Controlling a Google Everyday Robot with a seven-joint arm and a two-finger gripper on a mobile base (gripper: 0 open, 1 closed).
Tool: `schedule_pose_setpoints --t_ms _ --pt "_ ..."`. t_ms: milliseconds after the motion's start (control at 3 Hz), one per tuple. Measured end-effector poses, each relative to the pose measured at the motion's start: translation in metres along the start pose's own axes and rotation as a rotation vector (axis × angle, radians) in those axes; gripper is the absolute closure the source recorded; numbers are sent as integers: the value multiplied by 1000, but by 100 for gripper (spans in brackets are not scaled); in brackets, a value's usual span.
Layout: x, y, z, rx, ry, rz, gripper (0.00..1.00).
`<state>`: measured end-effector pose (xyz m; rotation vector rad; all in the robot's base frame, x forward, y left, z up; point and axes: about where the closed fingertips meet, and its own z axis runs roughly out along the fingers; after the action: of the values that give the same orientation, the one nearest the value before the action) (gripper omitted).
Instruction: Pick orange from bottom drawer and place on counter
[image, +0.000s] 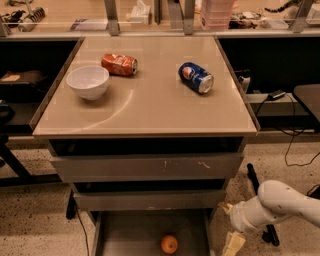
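Orange (169, 244) sits on the floor of the open bottom drawer (127, 234), near the front edge of view. Gripper (233, 244) is low, just outside the drawer's right wall. Its fingers are open. Risks: clipping that thin wall on the way in, or nudging the fruit so it rolls off under the upper drawers.

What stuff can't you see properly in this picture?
All in the camera view:
Pincer, low right beside the bottom drawer: its end is cut off by the bottom edge.
Bottom drawer: front runs off the same edge.
Upper drawers: shut, insides hidden.
Red can: writing too small to read.
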<state>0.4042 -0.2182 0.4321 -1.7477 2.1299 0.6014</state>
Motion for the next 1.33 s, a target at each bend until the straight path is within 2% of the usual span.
schedule_pose_setpoints --t_ms 333,1000,1333 --pt "18 -5 53 38 -93 -30 0" --pt "18 -6 65 26 -107 -41 0" --pt "14 -24 92 60 -148 -82 0"
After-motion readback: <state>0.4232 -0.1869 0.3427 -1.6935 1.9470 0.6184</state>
